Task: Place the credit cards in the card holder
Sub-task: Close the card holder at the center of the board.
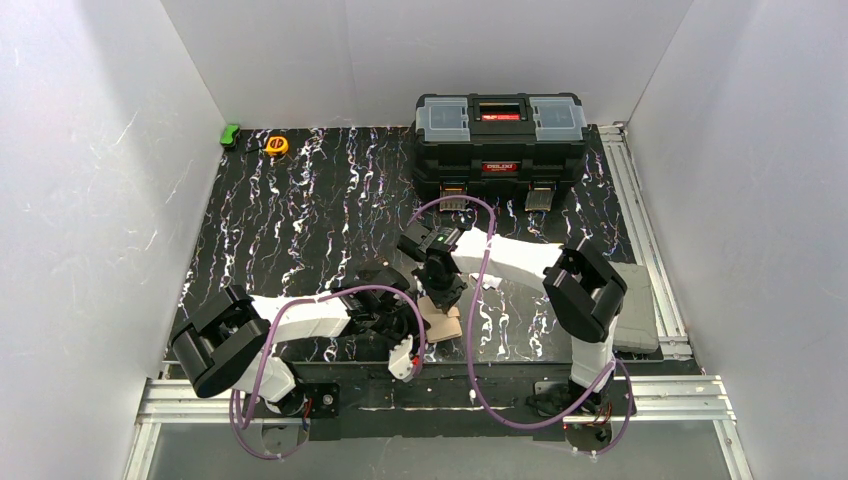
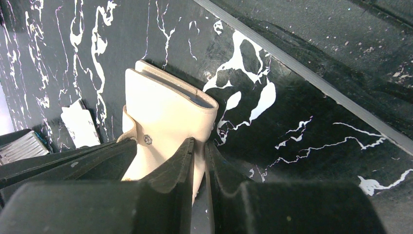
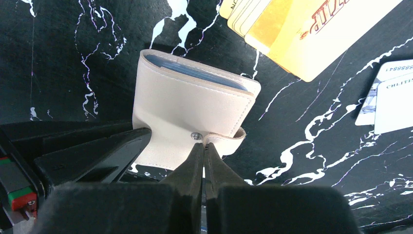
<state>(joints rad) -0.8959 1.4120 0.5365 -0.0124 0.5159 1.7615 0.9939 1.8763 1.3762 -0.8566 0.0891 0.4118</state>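
Pinching the card holder (image 1: pixel 445 324) by its edge with the left tool (image 2: pixel 200 144), jaws narrow around cream leather. Nipping its snap tab with the right tool (image 3: pixel 204 144), tips squeezed together. Resting folded on the bench (image 1: pixel 300 200), near the front edge, orange card (image 3: pixel 292 44) just beyond.

White walls (image 1: pixel 90 200) are seen on three sides. A black table (image 1: pixel 300 220) with white streaks is brightly lit. A big black toolbox (image 1: pixel 500 140) is set at its back, and metal rails (image 1: pixel 640 230) are laid along its right edge.
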